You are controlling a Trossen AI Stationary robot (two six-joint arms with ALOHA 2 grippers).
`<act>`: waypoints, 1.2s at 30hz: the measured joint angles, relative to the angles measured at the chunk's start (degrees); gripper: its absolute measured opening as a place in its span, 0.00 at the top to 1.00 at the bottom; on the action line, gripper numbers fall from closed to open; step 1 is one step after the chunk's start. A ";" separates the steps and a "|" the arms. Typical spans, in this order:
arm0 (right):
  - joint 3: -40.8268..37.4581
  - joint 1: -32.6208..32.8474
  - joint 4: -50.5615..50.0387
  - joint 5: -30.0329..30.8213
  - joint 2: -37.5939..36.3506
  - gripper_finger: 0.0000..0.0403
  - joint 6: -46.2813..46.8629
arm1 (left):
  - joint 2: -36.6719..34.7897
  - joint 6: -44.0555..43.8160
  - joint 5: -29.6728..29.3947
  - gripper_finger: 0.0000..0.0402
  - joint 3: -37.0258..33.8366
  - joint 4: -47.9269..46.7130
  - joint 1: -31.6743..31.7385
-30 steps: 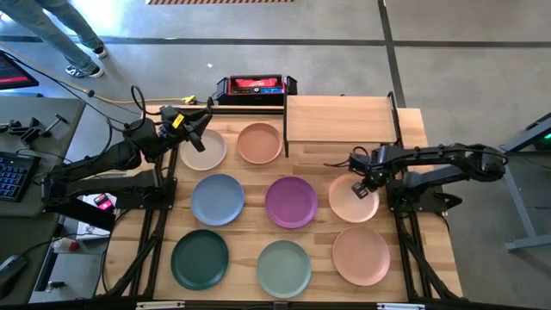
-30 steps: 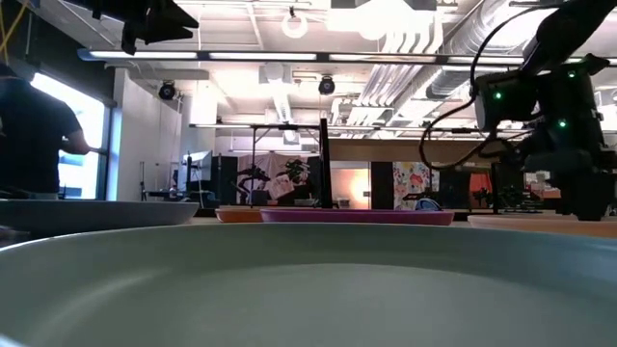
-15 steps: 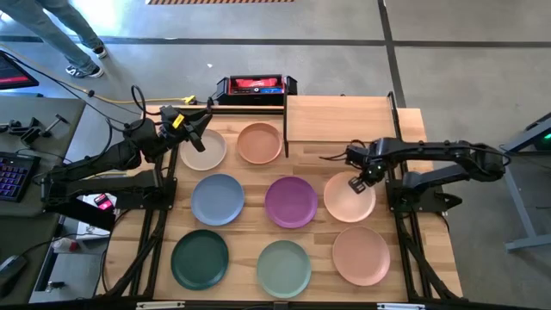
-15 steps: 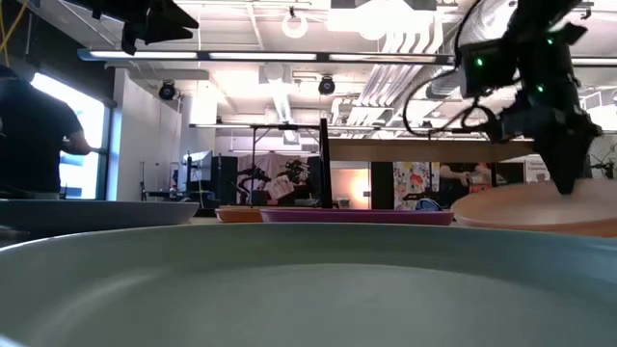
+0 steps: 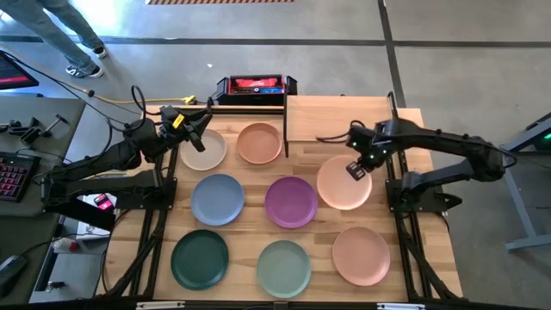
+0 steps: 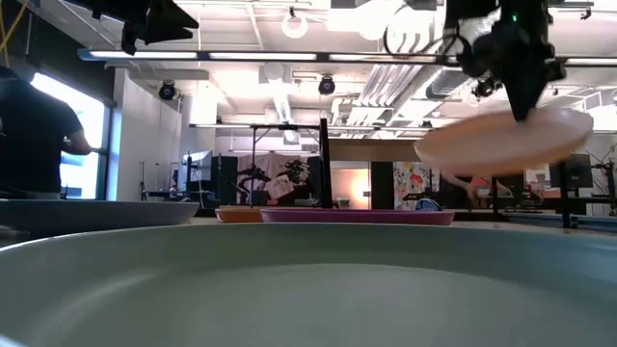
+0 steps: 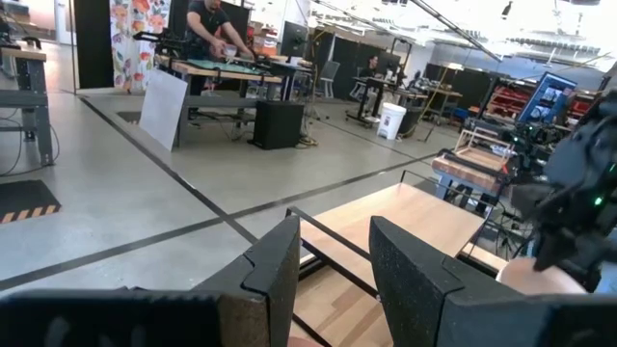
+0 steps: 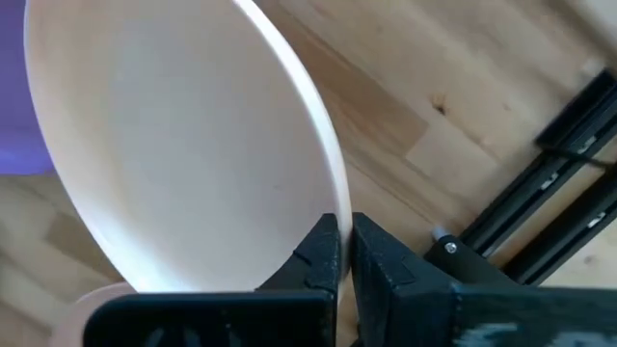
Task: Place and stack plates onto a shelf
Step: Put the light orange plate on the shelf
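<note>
My right gripper (image 5: 355, 168) is shut on the pale pink plate (image 5: 343, 184), held in the air just near of the light-wood shelf (image 5: 340, 119). On the table lie the cream plate (image 5: 204, 150), orange-tan plate (image 5: 259, 143), blue plate (image 5: 217, 199), purple plate (image 5: 291, 201), dark green plate (image 5: 200, 259), sage plate (image 5: 283, 268) and salmon plate (image 5: 361, 256). My left gripper (image 5: 195, 131) stands open, level, above the cream plate's far edge, with nothing between its fingers (image 7: 280, 270). My right gripper pinches the pale pink plate's rim (image 8: 329, 193) between its two fingers (image 8: 323, 243), at the plate's far side. The fingers come from above, pointing down. The plate (image 6: 506, 140) hangs clear of the table, slightly tilted, its right side higher.
A red-and-black box (image 5: 254, 85) sits beyond the table's far edge, left of the shelf. The shelf's black posts (image 5: 392, 108) stand close to the held plate. A person (image 5: 60, 34) stands on the floor at the far left. The table spot right of the purple plate is bare wood.
My right gripper has gone up and a little toward the far edge and the shelf, shut on the pale pink plate. The plate, which lay on the table, first rose at its held rim and now hangs clear of the table.
</note>
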 joint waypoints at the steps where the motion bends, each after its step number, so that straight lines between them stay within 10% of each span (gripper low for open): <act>1: 1.56 0.00 -0.65 0.01 0.00 1.00 -0.09 | 0.01 -0.01 0.00 0.71 0.00 0.00 0.01; 18: 22.31 -12.78 -5.55 15.48 -0.04 1.00 -5.46 | 0.02 -0.01 0.00 0.71 -0.01 0.00 0.00; 36: 14.42 -44.32 0.84 7.25 -0.10 1.00 -15.30 | 0.04 -0.01 0.02 0.71 -0.01 -3.39 -0.01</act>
